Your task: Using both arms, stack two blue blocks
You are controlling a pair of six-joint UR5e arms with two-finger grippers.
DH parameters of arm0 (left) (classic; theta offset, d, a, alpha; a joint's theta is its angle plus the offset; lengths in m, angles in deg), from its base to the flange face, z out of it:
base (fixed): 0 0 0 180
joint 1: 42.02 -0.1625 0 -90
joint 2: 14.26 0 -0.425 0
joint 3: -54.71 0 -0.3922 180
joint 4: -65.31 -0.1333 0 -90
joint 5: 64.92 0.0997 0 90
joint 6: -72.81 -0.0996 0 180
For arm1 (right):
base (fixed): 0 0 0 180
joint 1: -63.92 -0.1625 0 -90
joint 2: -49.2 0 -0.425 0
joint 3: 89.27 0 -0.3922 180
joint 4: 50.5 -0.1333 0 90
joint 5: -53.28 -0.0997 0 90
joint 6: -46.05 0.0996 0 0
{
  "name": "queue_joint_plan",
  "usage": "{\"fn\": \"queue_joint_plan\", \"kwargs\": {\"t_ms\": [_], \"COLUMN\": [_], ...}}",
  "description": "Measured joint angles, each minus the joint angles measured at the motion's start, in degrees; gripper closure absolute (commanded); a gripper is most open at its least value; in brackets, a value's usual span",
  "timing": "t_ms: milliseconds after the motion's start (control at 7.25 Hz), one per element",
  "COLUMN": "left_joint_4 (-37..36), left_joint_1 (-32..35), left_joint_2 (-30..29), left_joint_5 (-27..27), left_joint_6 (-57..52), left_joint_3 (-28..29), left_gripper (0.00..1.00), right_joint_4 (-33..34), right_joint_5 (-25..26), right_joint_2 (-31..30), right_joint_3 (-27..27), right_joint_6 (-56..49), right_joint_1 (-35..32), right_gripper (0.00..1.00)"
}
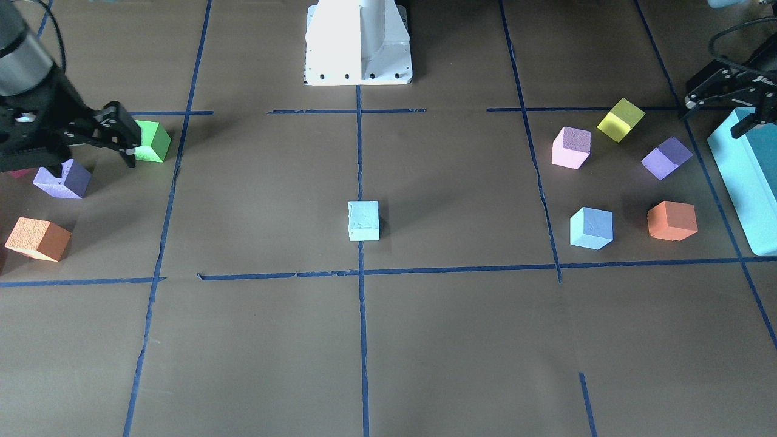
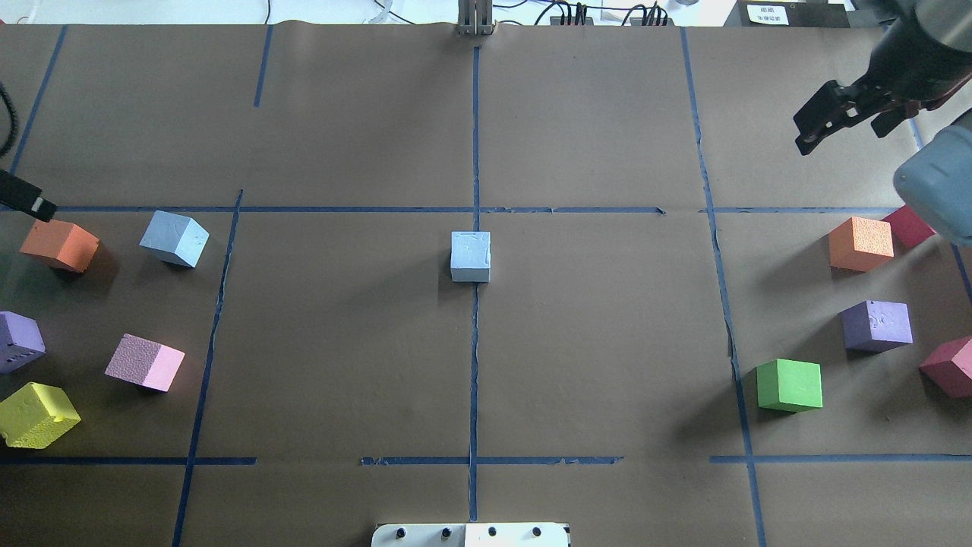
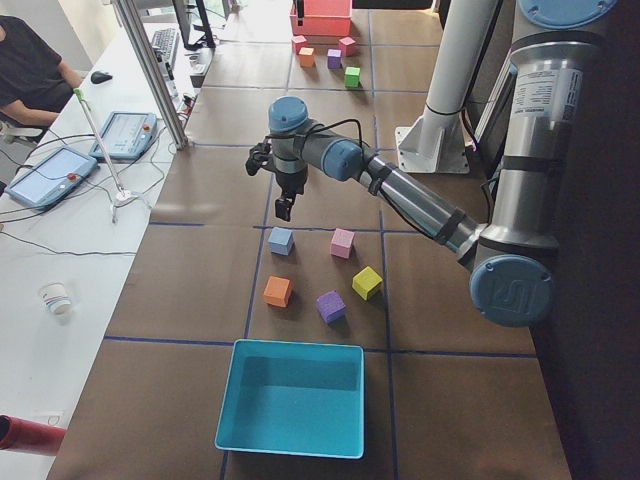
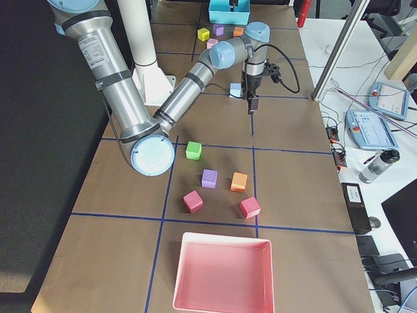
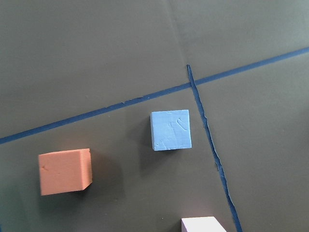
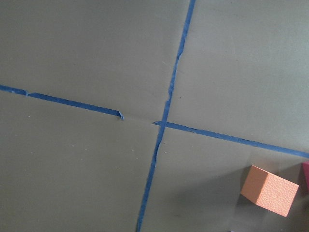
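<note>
**Left end effector** (image 1: 714, 119): raised above the worktop (image 2: 607, 342), jaws spread wide, holding nothing and touching nothing. The main risk here is judged to be a skewed pick. The blue block on the robot's left (image 2: 174, 238) lies turned at an angle to the tape lines, so fingers brought down without matching that angle could land on its corners and push it aside. An orange cube (image 2: 59, 245) stands near it, though apart, and a wide jaw could clip that cube on the way down.

**Right end effector** (image 2: 841, 137): also aloft, jaws apart and empty, at the far right of the worktop and well away from both blue blocks.

**Centre blue block** (image 2: 471, 257): rests alone on the centre tape line, square to it, with nothing on top. No stacking has been done.

**Further risks, judged:**
- The foam is light and rough. An off-centre release onto the centre block could tip the upper cube off, or shift the lower one.
- If both arms close on the middle together, they could foul one another.
- A purple cube (image 2: 17, 342) sits in the same cluster and must not be picked in error.
</note>
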Motion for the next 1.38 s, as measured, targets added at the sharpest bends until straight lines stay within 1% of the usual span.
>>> {"fn": "queue_joint_plan", "kwargs": {"t_ms": [138, 276, 414, 552, 828, 1379], "left_joint_4": [3.45, 9.09, 15.18, 19.18, 21.41, 23.75], "left_joint_1": [-2.36, -4.0, -6.08, -8.36, -11.24, -13.92], "left_joint_2": [-1.27, -1.9, -2.27, -3.05, -4.9, -7.74], "left_joint_5": [2.02, 2.89, 3.86, 5.79, 9.31, 12.63], "left_joint_6": [2.44, 5.55, 9.44, 12.78, 16.43, 17.96], "left_joint_3": [3.41, 7.54, 11.51, 14.56, 18.06, 24.1], "left_gripper": [0.0, 0.0, 0.0, 0.0, 0.0, 0.0], "right_joint_4": [-0.02, -0.01, 0.0, -0.01, -0.03, -0.11], "right_joint_5": [-1.2, -1.68, -1.83, -1.83, -1.71, -1.53], "right_joint_2": [-2.38, -4.19, -5.47, -6.16, -6.56, -6.57], "right_joint_3": [-0.03, -0.09, -0.18, -0.33, -0.86, -1.73], "right_joint_6": [-4.88, -8.58, -10.89, -11.89, -12.56, -12.76], "right_joint_1": [-2.96, -5.09, -6.37, -6.9, -7.12, -7.14], "right_gripper": [0.0, 0.0, 0.0, 0.0, 0.0, 0.0]}}
